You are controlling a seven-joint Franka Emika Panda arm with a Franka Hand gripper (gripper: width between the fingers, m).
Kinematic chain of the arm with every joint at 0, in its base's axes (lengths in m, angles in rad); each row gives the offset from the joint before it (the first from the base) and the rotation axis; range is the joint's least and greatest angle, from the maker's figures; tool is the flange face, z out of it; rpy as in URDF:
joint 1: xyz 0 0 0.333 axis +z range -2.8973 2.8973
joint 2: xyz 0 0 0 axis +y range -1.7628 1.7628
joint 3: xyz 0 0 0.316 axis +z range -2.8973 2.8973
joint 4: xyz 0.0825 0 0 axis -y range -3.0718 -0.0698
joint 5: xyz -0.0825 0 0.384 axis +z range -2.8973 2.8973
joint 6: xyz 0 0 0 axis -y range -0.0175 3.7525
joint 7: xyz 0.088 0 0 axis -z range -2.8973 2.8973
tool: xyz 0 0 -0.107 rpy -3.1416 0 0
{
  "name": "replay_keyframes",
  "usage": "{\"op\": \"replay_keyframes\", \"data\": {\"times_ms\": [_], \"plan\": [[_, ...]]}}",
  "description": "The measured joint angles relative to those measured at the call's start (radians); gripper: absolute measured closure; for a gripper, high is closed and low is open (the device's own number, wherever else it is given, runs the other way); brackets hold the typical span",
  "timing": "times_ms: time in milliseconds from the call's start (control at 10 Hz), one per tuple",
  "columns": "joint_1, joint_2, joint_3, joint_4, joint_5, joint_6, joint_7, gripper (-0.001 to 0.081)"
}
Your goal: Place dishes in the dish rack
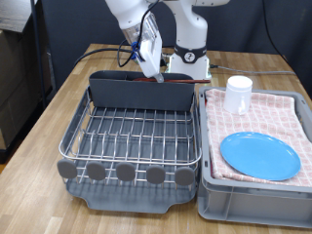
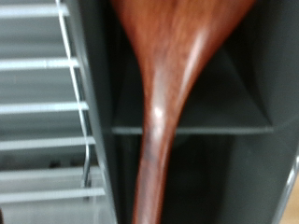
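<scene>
Filling most of the wrist view, a dark red-brown wooden spoon (image 2: 173, 103) runs from a broad end at the frame's edge down to a narrow handle, hanging over a dark grey caddy compartment (image 2: 201, 154) with silver rack wires (image 2: 42, 107) beside it. Whether the fingers are apart or together cannot be told from either view, as they are hidden. In the exterior view, the gripper (image 1: 150, 60) hangs just above the tall grey caddy wall (image 1: 141, 90) at the far end of the dish rack (image 1: 132, 136), with a thin dark sliver of the spoon (image 1: 172, 81) showing at the caddy's top edge. Round grey tabs (image 1: 125, 172) line the rack's near edge. Toward the exterior view's right, touching the rack, sits a grey plastic bin (image 1: 255, 200) covered by a checked pinkish cloth (image 1: 268, 115). On the cloth stand a white cylindrical cup (image 1: 239, 94) and, nearer the camera, a flat sky-blue plate (image 1: 259, 155).
</scene>
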Motion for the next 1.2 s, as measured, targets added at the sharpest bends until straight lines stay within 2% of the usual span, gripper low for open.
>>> {"op": "replay_keyframes", "data": {"times_ms": [300,600,900,1200], "plan": [[-0.014,-0.009,0.111,-0.001,-0.145,0.055,0.225,0.0008],[-0.021,-0.059,0.207,-0.002,-0.237,0.064,0.402,0.0003],[-0.022,-0.132,0.268,0.001,-0.271,0.014,0.493,0.0003],[-0.019,-0.19,0.295,0.03,-0.269,-0.066,0.506,0.0003]]}}
